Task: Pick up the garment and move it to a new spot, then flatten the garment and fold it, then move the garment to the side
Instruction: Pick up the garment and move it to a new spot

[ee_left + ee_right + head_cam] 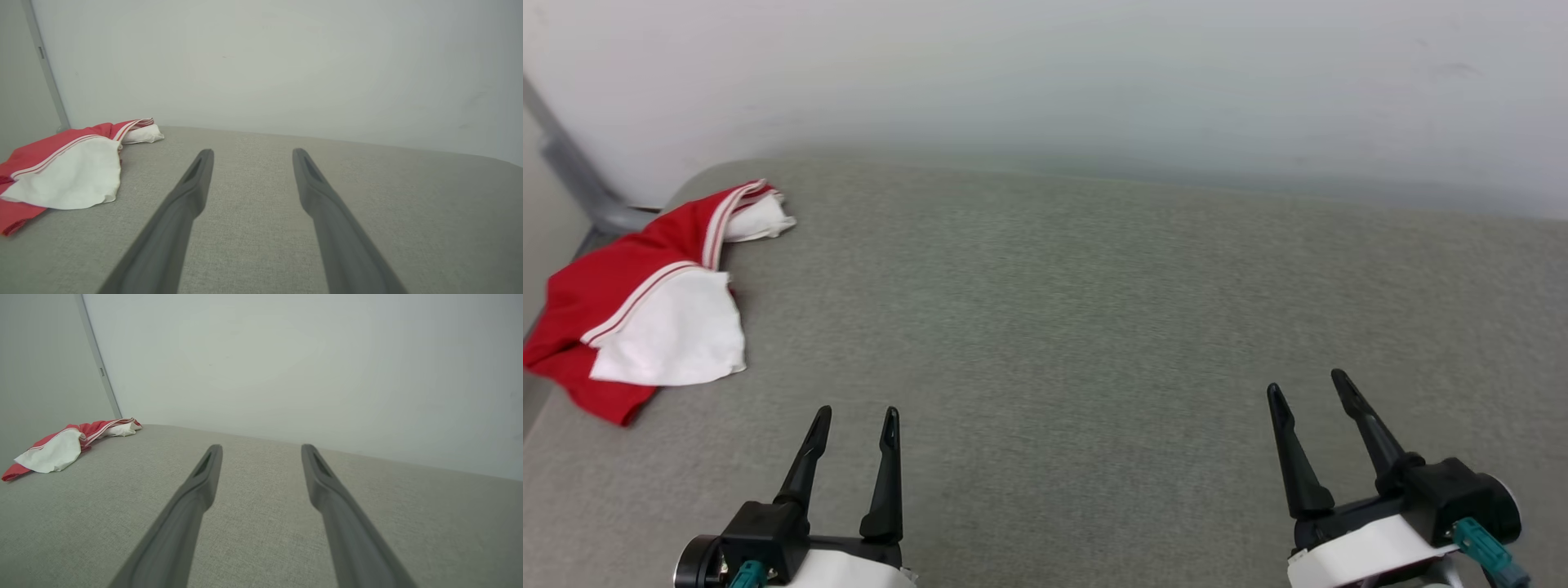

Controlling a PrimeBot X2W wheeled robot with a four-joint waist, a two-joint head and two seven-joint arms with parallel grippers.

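**Item 1: garment** [645,302]. 1 red shirt with white sleeves and red-and-white striped trim. It lies crumpled in a heap at the far-left corner of the desk [1054,327]. A white sleeve is uppermost, and the red hem seems to droop over the desk's left edge, though the head view cuts that part short. Nothing touches it.

**Item 2: left hand** [857,413]. It sits at the desk's near edge, left of centre, with its 2 dark fingers spread apart and nothing between them. It is well apart from the garment.

**Item 3: right hand** [1307,383]. It sits at the desk's near edge, right of centre, with its 2 fingers likewise spread and nothing in them.

**Item 4: desk.** It is covered in grey woven fabric and its far-left corner is rounded.

**Item 5: wall** [1094,82]. It is pale and plain and stands along the desk's far edge.

**Item 6: grey metal strip** [572,171]. It stands upright beyond the desk's far-left corner.
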